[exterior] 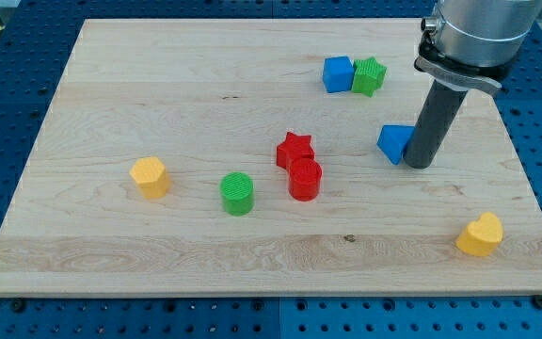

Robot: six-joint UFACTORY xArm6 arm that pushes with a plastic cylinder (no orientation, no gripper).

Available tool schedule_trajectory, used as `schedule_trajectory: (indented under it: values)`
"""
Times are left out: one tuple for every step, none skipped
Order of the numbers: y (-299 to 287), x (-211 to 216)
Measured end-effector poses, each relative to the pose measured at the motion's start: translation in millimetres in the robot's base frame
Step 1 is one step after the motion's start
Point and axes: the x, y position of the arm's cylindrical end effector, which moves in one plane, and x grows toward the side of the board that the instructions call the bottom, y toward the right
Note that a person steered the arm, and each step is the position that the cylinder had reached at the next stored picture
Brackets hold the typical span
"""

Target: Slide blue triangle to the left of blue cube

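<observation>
The blue plastic triangle (pixel 395 142) sits toward the view's right on the pale wooden desk (pixel 158 85), below and slightly right of the blue plastic cube (pixel 338 73). My tip (pixel 419 164) stands right against the triangle's right side, touching it or nearly so. There is no claw on this rig, only the dark rod, so nothing opens or closes.

I judge the push to be just starting: the triangle is not yet left of the cube. The green plastic star (pixel 369 75) touches the cube's right face. The next move calls for driving the triangle toward the view's left and up, curving round below the cube without knocking it.

Further out, the red plastic star (pixel 294 149) and red plastic cylinder (pixel 305 179) lie lower left, close enough to watch.
</observation>
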Motion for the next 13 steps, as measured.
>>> schedule_trajectory:
  values:
    - [-1,0]
    - [-5,0]
    - [-6,0]
    - [-6,-7]
    - [-6,-16]
    - [-11,-16]
    - [-16,-16]
    - [-22,-16]
    - [-28,-16]
    - [-29,-22]
    - [-40,-23]
    - [-58,-23]
    - [-59,-25]
